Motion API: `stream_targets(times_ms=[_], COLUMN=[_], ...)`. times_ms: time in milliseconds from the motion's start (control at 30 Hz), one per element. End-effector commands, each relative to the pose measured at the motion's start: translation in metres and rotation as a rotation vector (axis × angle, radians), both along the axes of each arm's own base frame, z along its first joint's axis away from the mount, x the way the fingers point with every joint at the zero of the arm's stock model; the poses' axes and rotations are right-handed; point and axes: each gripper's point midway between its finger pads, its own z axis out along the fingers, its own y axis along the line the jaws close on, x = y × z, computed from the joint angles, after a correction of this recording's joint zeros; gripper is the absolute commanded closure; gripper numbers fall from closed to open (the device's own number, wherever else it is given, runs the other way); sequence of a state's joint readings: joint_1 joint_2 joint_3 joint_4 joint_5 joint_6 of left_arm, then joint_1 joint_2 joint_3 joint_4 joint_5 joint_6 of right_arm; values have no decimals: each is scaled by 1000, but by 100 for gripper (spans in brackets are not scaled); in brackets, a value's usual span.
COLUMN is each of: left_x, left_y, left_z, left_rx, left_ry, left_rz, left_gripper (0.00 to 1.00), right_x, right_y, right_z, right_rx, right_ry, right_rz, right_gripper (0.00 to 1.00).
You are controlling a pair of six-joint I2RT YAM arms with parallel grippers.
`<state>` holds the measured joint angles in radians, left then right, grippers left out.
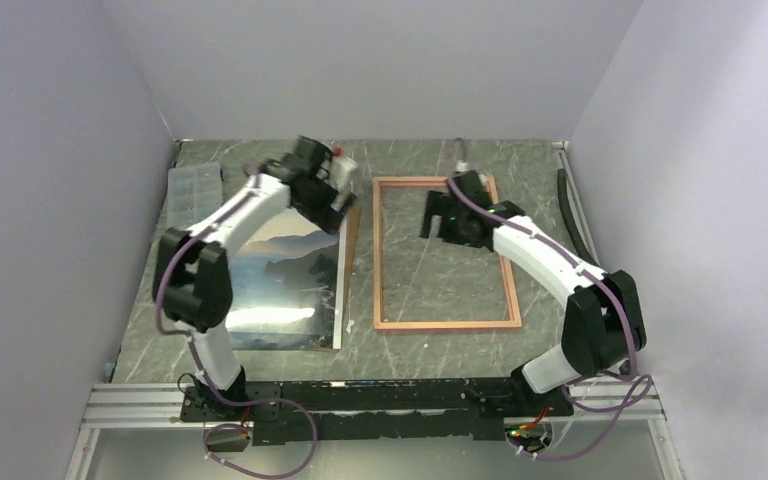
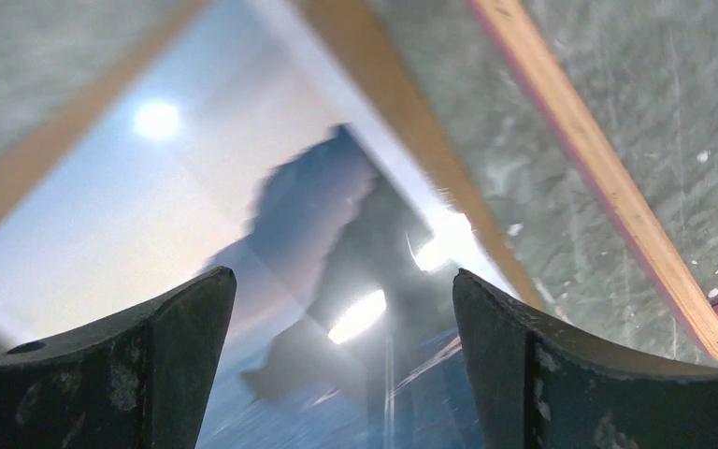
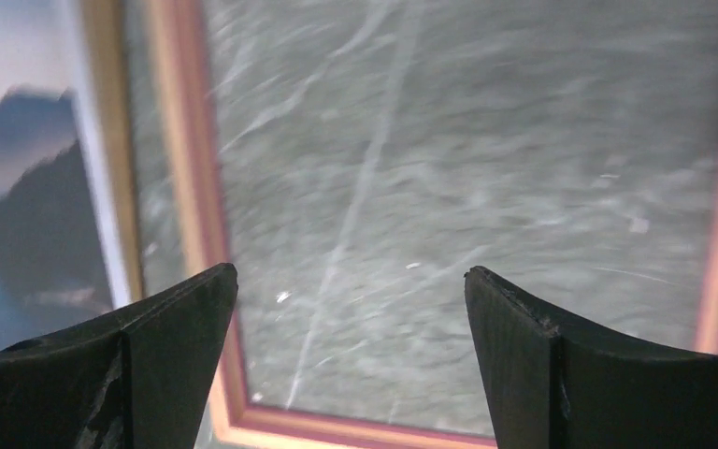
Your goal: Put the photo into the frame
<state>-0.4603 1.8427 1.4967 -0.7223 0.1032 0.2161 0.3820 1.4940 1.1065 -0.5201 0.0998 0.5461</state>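
Note:
The photo (image 1: 278, 285), a glossy print of dark mountains, blue water and pale sky, lies flat on a brown backing board (image 1: 349, 262) at the left. In the left wrist view the photo (image 2: 196, 187) fills the space under my left gripper (image 2: 344, 309), which is open and holds nothing. From above, the left gripper (image 1: 338, 212) hovers over the photo's far right corner. The frame (image 1: 376, 250) lies flat at the centre, tan side up with pink edges. My right gripper (image 1: 428, 218) hangs open over its far left part. Beneath the open right gripper (image 3: 351, 299) is bare table inside the frame.
A clear plastic compartment box (image 1: 192, 192) sits at the far left by the wall. A dark hose (image 1: 572, 215) runs along the right wall. Grey walls close in the marbled table (image 1: 440, 350) on three sides.

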Motion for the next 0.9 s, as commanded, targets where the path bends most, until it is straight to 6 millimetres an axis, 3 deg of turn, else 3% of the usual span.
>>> stream_targets(times_ms=[0,67,100,200,333,367,467,500,667,767,867], left_x=[2,-1,-2,-10,-28,-33,-49,-52,-71,-75,-80], left_y=[57,92,120,173,243,256,292,304,343,352,348], left_z=[88,105,115,132,119,112,89,81,24,-5,-25], left_rx=[-76,-84,-87,-151,-109,-98,-86,-71,-12,49,42], left_ry=[-88,-94,-109,-151,-170,-168,-150,-143,-55,-59,-44], left_rz=[84,107,160,235,342,360,427,454,537,552,555], left_gripper=[9,24,25,25,24,24,24,25,26,28,28], right_x=[-14,-21,-17,-12,-23,-22,-14,-14,-9,-12,-13], right_y=[76,98,95,101,160,176,202,214,245,257,264], right_z=[36,71,83,89,82,77,42,39,10,-13,-35], right_rx=[34,26,24,136,407,417,346,345,319,292,262], right_ry=[-77,-176,-247,-329,-317,-291,-130,-128,-79,-38,9], right_rz=[128,159,90,57,333,410,434,449,434,437,437], right_gripper=[0,0,0,0,0,0,0,0,0,1,5])
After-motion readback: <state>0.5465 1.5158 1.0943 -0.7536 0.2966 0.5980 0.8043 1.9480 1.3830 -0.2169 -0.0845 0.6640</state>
